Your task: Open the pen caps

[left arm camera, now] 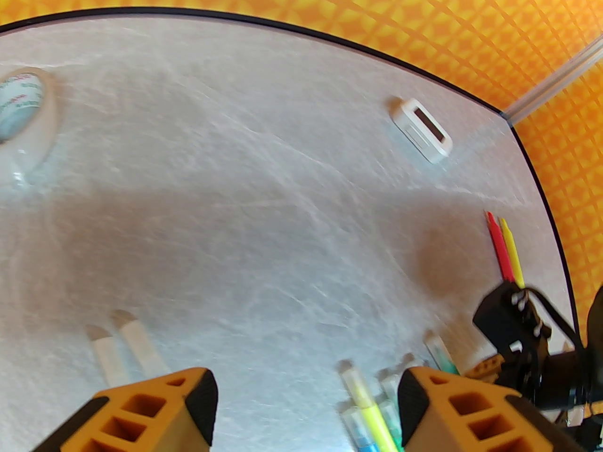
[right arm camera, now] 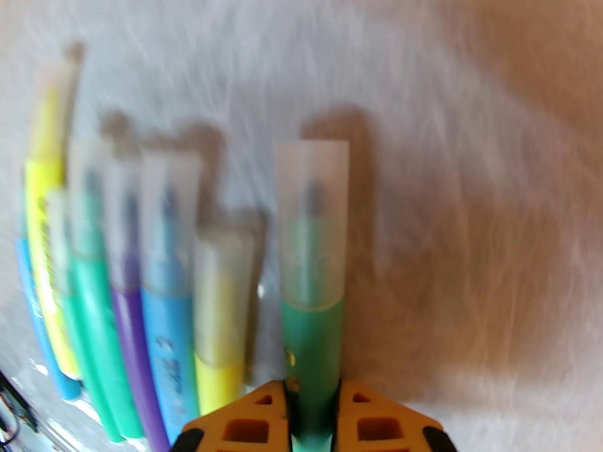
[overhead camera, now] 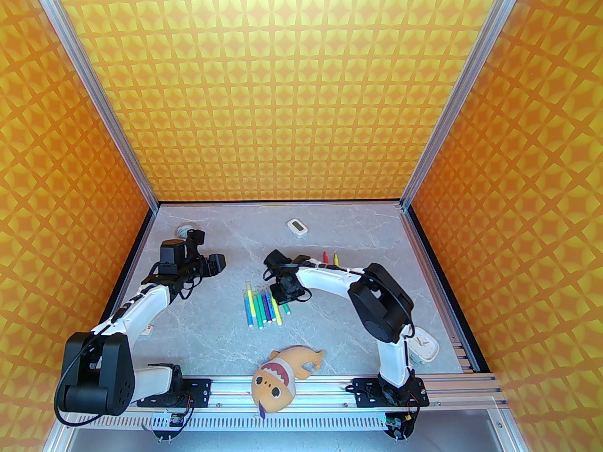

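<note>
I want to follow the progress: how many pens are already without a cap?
2. A red pen and a yellow pen lie side by side just beyond the right arm. More could be hidden under that arm.

White arms [overhead camera: 141, 306], black joints [overhead camera: 96, 370], orange latticed fingers [left arm camera: 155, 407].

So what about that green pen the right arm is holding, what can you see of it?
The green pen is a slim plastic marker with a teal barrel. Its frosted see-through cap is on, a dark tip showing through. The right arm's orange fingers clamp the barrel from both sides, cap pointing away. It is apart from the row of other pens, to their right in the wrist view. Whether it rests on the table is unclear.
</note>
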Robot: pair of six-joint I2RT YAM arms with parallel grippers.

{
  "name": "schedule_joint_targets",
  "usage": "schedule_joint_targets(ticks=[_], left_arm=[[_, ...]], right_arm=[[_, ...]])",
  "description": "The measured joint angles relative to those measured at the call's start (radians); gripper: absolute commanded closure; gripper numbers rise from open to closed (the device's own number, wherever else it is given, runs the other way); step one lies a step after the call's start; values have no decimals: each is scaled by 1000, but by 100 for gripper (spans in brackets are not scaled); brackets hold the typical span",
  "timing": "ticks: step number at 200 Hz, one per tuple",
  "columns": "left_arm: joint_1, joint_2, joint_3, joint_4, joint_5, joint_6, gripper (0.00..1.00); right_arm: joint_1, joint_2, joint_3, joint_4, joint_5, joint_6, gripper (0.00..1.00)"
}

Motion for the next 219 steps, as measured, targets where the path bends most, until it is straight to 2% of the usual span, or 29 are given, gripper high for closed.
schedule_joint_targets(ticks=[68,111,170,219], left_arm=[[-85,82,37,32,70,-40,35],[-144,143,72,105,158,-100,36],[-175,203,72,245,293,-202,35],[-196,237,88,315,355,-259,36]], right_arm=[[-39,-103,-50,114,-92,-22,100],[-39,-174,-85,181,-164,-41,100],[-39,-213,-130,296,-225,-45,100],[-39,-242,-134,363,-238,-54,100]])
